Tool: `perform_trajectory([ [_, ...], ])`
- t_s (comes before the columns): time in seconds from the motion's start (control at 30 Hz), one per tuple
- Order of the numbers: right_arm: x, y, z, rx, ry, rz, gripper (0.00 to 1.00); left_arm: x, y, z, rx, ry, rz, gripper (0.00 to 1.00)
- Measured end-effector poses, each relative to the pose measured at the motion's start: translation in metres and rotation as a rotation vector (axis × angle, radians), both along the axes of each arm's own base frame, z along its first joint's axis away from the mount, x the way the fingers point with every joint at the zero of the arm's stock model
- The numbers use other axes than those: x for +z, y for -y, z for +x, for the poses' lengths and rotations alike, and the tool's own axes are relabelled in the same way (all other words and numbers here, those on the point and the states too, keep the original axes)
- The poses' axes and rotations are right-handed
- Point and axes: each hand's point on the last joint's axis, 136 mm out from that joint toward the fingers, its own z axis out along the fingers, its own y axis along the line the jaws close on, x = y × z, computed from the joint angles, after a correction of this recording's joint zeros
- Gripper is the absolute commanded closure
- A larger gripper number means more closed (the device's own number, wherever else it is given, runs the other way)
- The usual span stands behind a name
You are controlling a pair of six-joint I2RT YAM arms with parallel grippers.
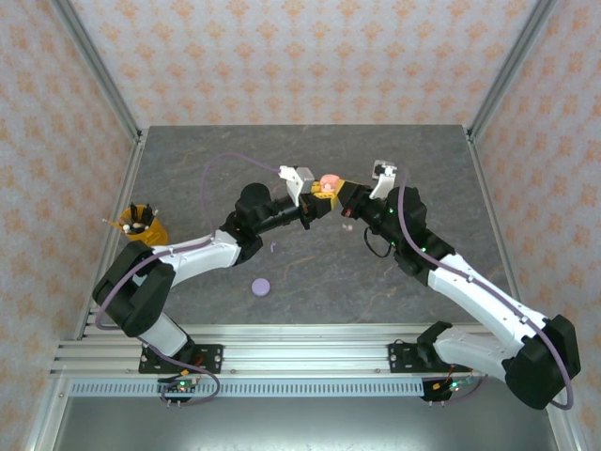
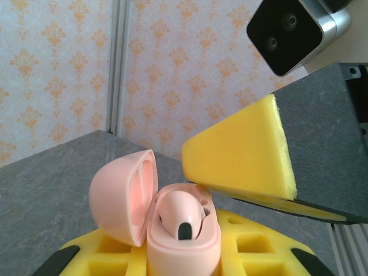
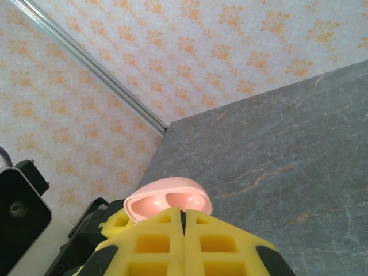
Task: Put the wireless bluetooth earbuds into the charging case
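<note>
My left gripper (image 1: 317, 202) (image 2: 184, 256) is shut on the base of the pale pink charging case (image 2: 184, 238) (image 1: 327, 184), held up above the table's middle with its lid (image 2: 123, 195) (image 3: 167, 204) swung open. One pale pink earbud (image 2: 181, 214) sits in the near slot. My right gripper (image 1: 343, 194) (image 3: 184, 221) is shut, its yellow pads (image 2: 241, 155) pressed together with nothing showing between them. Their tip rests at the case's far rim, over the second slot, which it hides. A tiny lilac earbud (image 1: 272, 247) and a small pale one (image 1: 346, 226) lie on the table.
A round lilac case (image 1: 260, 287) lies on the grey table (image 1: 310, 272) nearer the arm bases. A yellow cup (image 1: 143, 225) holding small items stands at the left edge. Patterned walls and metal posts enclose the table.
</note>
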Motion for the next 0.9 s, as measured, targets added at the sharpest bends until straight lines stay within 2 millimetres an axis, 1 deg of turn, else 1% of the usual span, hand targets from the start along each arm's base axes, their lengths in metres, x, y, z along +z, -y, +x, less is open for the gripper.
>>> perform_trajectory([
  [0.1, -0.005, 0.002, 0.0, -0.01, -0.014, -0.015, 0.96, -0.005, 0.001, 0.001, 0.001, -0.008, 0.006, 1.0],
  [0.23, -0.015, 0.008, 0.001, -0.041, -0.052, -0.047, 0.93, -0.011, -0.001, 0.006, 0.026, -0.011, 0.017, 1.0],
  [0.3, -0.023, 0.014, 0.0, -0.068, -0.085, -0.067, 0.86, -0.012, -0.003, 0.007, 0.042, -0.002, 0.019, 1.0],
  [0.33, -0.027, 0.018, 0.0, -0.085, -0.101, -0.078, 0.8, -0.014, -0.005, 0.007, 0.053, 0.004, 0.023, 1.0],
  [0.43, -0.041, 0.03, 0.001, -0.141, -0.159, -0.106, 0.7, -0.025, -0.01, 0.008, 0.077, 0.001, 0.043, 1.0],
  [0.5, -0.049, 0.04, 0.005, -0.18, -0.204, -0.127, 0.55, -0.032, -0.015, 0.007, 0.09, 0.001, 0.061, 1.0],
  [0.53, -0.054, 0.048, 0.011, -0.209, -0.234, -0.132, 0.5, -0.033, -0.019, 0.006, 0.098, 0.002, 0.066, 1.0],
  [0.6, -0.062, 0.062, 0.026, -0.265, -0.297, -0.15, 0.46, -0.033, -0.026, 0.008, 0.118, 0.009, 0.073, 1.0],
  [0.7, -0.074, 0.078, 0.062, -0.335, -0.4, -0.185, 0.42, -0.026, -0.036, 0.008, 0.149, 0.032, 0.071, 1.0],
  [0.8, -0.092, 0.082, 0.101, -0.369, -0.506, -0.235, 0.41, -0.017, -0.042, 0.009, 0.17, 0.052, 0.064, 1.0],
  [0.9, -0.12, 0.082, 0.137, -0.387, -0.6, -0.273, 0.42, -0.016, -0.044, 0.009, 0.181, 0.059, 0.066, 1.0],
])
